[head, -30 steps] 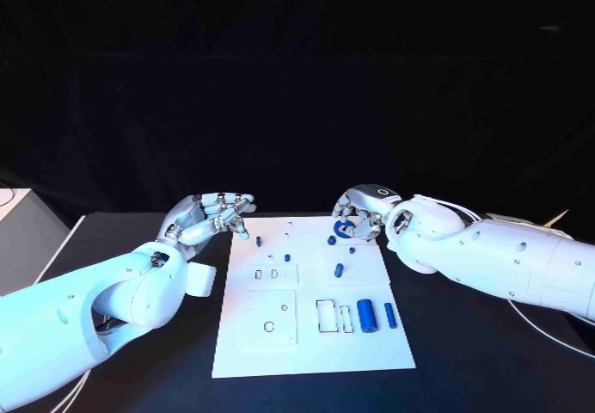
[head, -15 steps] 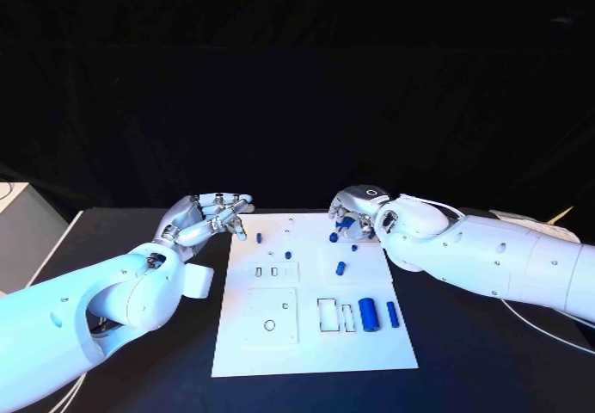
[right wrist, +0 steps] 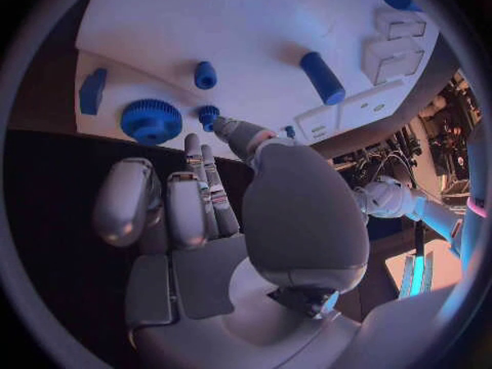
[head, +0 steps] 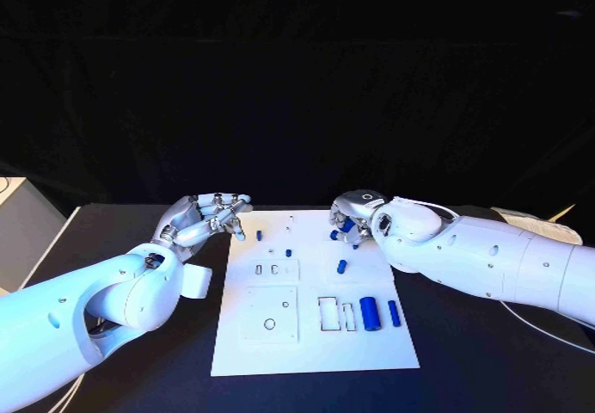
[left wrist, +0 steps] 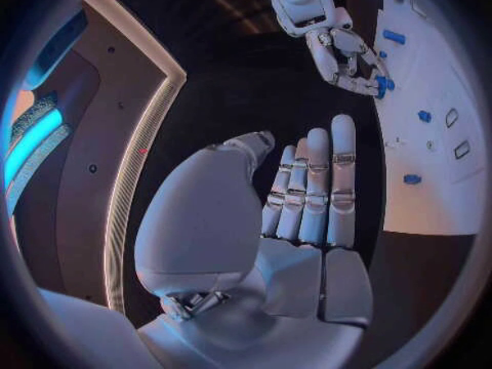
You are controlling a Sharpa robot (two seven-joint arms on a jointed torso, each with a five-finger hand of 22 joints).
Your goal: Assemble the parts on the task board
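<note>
White task board (head: 313,344), hands (head: 208,217) flanking far edge

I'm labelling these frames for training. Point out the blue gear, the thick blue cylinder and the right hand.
blue gear (right wrist: 151,120): right wrist view, its toothed top face.
thick blue cylinder (head: 368,308): head view, middle of its side.
right hand (head: 351,218): head view, middle of the hand.

Robotics lab or demo booth, black-draped backdrop (head: 297,103), black table (head: 496,370), white task board (head: 310,344), coloured strip lighting (left wrist: 36,139)
</note>
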